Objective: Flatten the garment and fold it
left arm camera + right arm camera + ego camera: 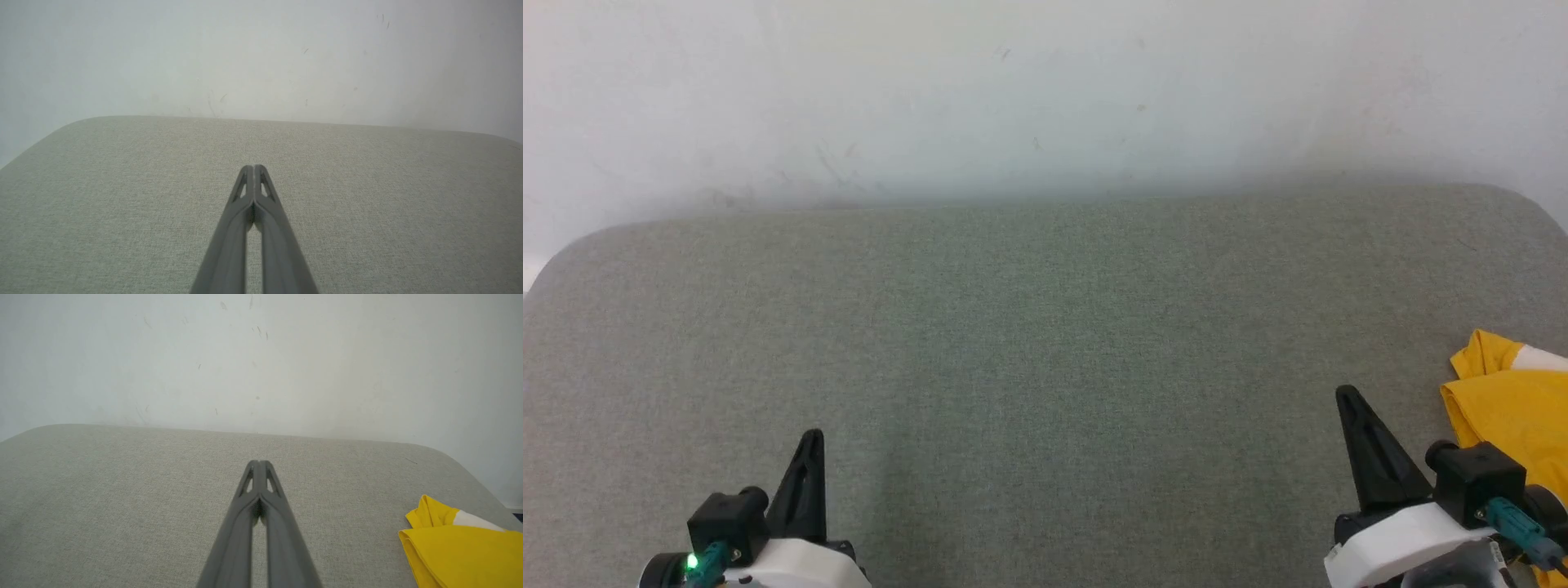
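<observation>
Yellow garment (pixel 1515 408), white patch; grey-green woven surface (pixel 1029 343).

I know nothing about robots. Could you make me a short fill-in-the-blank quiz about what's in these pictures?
The left claw and right claw are both shut and hold ____.
The garment on the grey fabric surface is mostly ____.
It lies beside the ____ claw.
Behind the surface stands a plain ____ wall.
Missing words: nothing; yellow; right; white.

Brightly and evenly lit by soft diffuse light, with a faint shadow band on the wall (pixel 1045 184) just above the cloth surface (pixel 1045 327), left gripper (pixel 254 167) and right gripper (pixel 260 462) blurring towards the lens in the paler wrist views.
</observation>
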### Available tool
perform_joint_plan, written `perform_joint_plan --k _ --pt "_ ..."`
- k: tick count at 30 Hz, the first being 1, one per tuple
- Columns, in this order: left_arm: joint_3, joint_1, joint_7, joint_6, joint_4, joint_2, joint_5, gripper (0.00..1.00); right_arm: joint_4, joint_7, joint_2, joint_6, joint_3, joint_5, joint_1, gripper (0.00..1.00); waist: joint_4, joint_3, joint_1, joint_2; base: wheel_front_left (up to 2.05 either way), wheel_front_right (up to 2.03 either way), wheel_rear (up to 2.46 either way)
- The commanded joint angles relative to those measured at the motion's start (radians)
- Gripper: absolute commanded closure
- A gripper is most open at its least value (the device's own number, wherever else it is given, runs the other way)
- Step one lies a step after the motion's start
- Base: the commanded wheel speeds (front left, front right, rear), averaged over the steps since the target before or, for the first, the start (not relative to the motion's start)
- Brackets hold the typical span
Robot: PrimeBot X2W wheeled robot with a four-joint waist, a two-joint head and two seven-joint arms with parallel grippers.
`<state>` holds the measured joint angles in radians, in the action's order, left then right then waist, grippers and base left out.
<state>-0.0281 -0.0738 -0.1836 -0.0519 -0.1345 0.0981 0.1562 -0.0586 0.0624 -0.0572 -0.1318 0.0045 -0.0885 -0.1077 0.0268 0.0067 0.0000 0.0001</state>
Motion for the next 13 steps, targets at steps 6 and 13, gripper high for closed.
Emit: perform_joint_plan --k 6,13 --pt "0.004 0.021 0.018 0.008 0.017 -0.007 -0.025 1.00 0.008 -0.005 0.002 0.000 -0.001 0.014 0.019 1.00 -0.002 -0.001 0.0000 -0.0001 0.00 0.00 0.00" --pt "0.006 0.025 0.032 0.012 0.027 -0.010 -0.036 1.00 0.012 -0.010 0.003 0.000 -0.002 0.020 0.026 1.00 -0.004 -0.001 0.0000 -0.0001 0.00 0.00 0.00"
